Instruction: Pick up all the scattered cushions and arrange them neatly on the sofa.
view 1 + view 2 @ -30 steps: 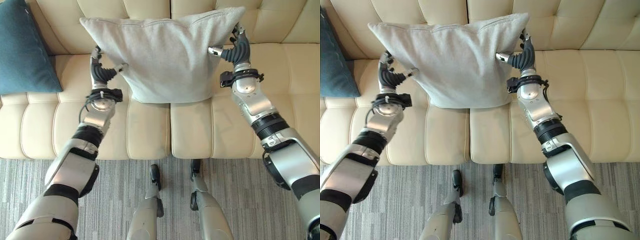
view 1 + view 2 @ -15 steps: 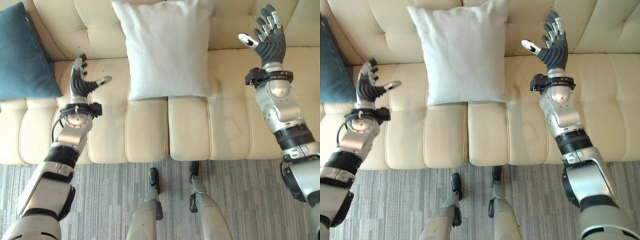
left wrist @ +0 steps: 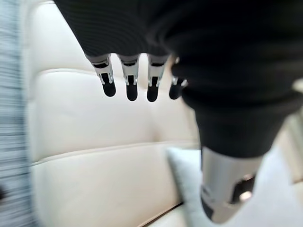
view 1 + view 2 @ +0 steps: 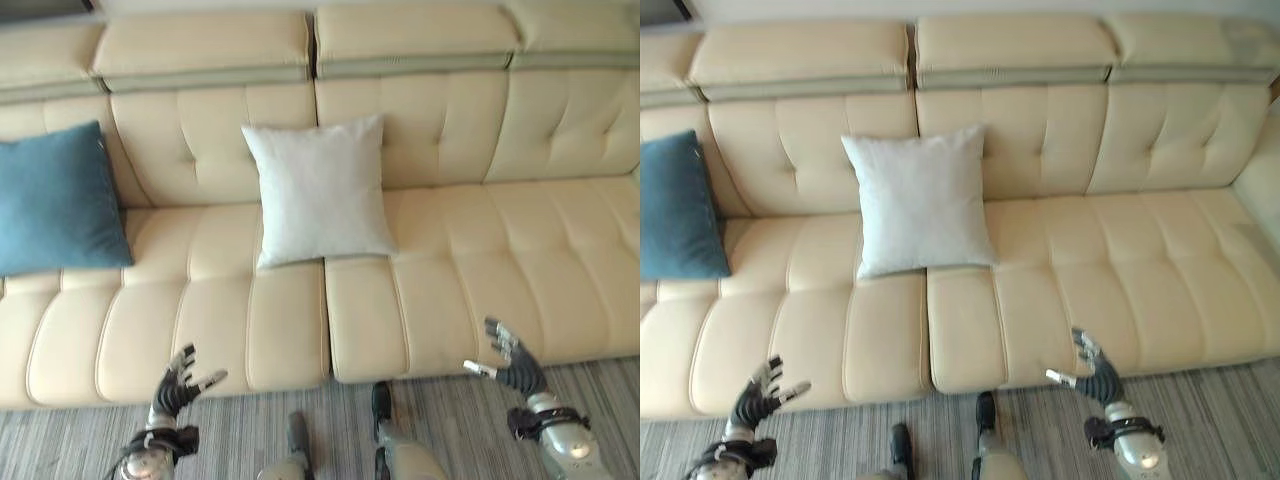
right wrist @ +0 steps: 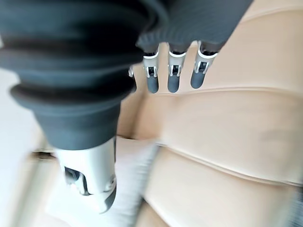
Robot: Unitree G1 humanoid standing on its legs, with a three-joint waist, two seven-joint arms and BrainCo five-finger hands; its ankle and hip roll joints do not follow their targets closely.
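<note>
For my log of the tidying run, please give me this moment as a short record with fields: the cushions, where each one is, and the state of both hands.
grey cushion: upright, leaning on the backrest, at the middle of the cream sofa
blue cushion: leaning on the backrest at the sofa's left end
left hand: open, holding nothing, low before the seat front
right hand: open, holding nothing, low before the seat front
cushions on floor: none in view

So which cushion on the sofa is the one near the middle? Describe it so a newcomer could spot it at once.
Start from the long cream tufted leather sofa. Near its middle, where two seat sections meet, a square pale grey fabric cushion stands propped against the backrest. Its only neighbour, the teal blue cushion at the sofa's left end, is far darker.
</note>
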